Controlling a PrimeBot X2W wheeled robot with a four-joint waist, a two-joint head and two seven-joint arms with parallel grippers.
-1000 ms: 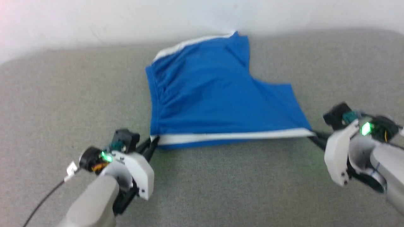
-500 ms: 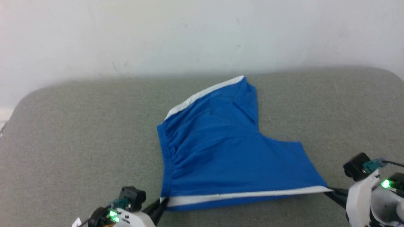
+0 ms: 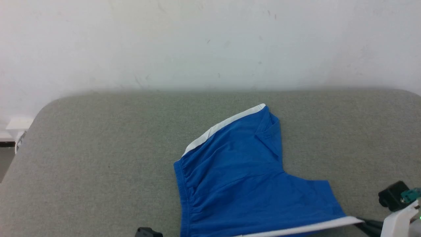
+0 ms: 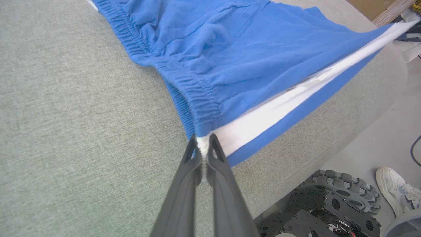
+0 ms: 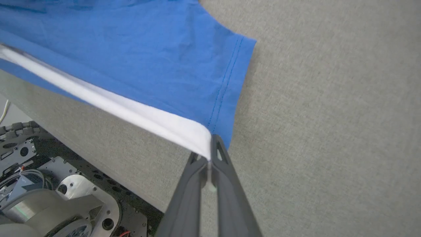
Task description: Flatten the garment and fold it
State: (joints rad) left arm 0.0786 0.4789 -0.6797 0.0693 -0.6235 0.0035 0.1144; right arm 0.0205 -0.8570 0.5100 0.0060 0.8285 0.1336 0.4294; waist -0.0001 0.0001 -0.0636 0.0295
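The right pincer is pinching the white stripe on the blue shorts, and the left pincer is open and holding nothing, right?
Not quite. The left pincer is not open: the left wrist view shows it shut on the white stripe of the blue shorts, at the waistband end. The right pincer is pinching that stripe too.

The bench (image 3: 98, 154) was a broad pad covered in grey-green woven cloth with rounded corners, its far edge against a white wall (image 3: 197, 42). On it, toward the near right, lay the garment (image 3: 236, 174), blue with white side stripes. Its far leg and gathered waistband rested on the cloth, while the near striped edge was raised, taut, above it.
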